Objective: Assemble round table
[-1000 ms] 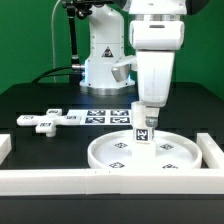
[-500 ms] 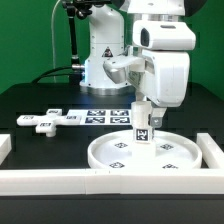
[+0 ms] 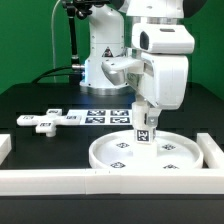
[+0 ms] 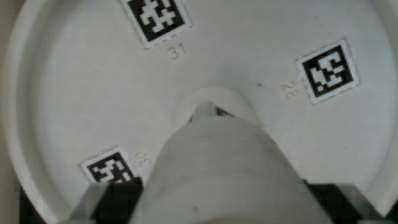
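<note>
A black tabletop seen from the front, fenced by a low white wall along the near edge and both sides.

At the exterior view's left, the cross-shaped foot lies flat on the tabletop. It is white, carries square black-and-white tags, and is well apart from the other parts.

Just to its right, near the middle, the marker board lies flat. The arm's white base stands behind it.

Right of centre, the arm reaches down from above. Its claw is closed around the leg, a short white cylinder held upright with a tag facing the camera. The leg's lower end is over the middle of the disc. It touches the disc.

The disc is large, round, white and rimmed. It lies flat at the exterior view's lower right, just inside the wall, with several tags spread across its face.

The wrist view looks down the leg. The leg's white body fills the middle, with a dark fingertip on each side pressed against it. The disc's face lies beyond, and three tags show around the leg's end.
</note>
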Controlling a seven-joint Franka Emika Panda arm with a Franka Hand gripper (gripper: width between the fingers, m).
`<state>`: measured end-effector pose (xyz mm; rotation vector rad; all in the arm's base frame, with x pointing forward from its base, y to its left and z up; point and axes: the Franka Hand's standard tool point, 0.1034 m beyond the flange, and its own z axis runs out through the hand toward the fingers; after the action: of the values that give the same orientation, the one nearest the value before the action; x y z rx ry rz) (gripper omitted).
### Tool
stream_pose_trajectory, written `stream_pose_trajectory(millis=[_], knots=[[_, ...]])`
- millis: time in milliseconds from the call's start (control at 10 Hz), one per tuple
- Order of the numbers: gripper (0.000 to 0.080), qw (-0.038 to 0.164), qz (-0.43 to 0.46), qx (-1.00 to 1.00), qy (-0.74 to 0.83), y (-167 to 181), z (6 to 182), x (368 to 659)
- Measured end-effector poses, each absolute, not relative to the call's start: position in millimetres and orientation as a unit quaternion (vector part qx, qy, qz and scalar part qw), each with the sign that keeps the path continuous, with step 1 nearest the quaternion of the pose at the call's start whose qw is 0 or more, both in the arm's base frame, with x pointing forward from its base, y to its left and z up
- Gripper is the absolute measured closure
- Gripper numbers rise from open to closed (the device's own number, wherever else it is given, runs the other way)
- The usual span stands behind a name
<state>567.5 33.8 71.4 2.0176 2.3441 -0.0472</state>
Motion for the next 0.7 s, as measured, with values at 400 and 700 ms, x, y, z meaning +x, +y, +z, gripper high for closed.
stream_pose_trajectory(millis=[400,700], knots=[[0.0386,0.02,-0.014,0.768,0.64,35.7,69.7,564.8],[0.0386,0.023,-0.01,0.868,0.496,49.3,70.4,564.9]])
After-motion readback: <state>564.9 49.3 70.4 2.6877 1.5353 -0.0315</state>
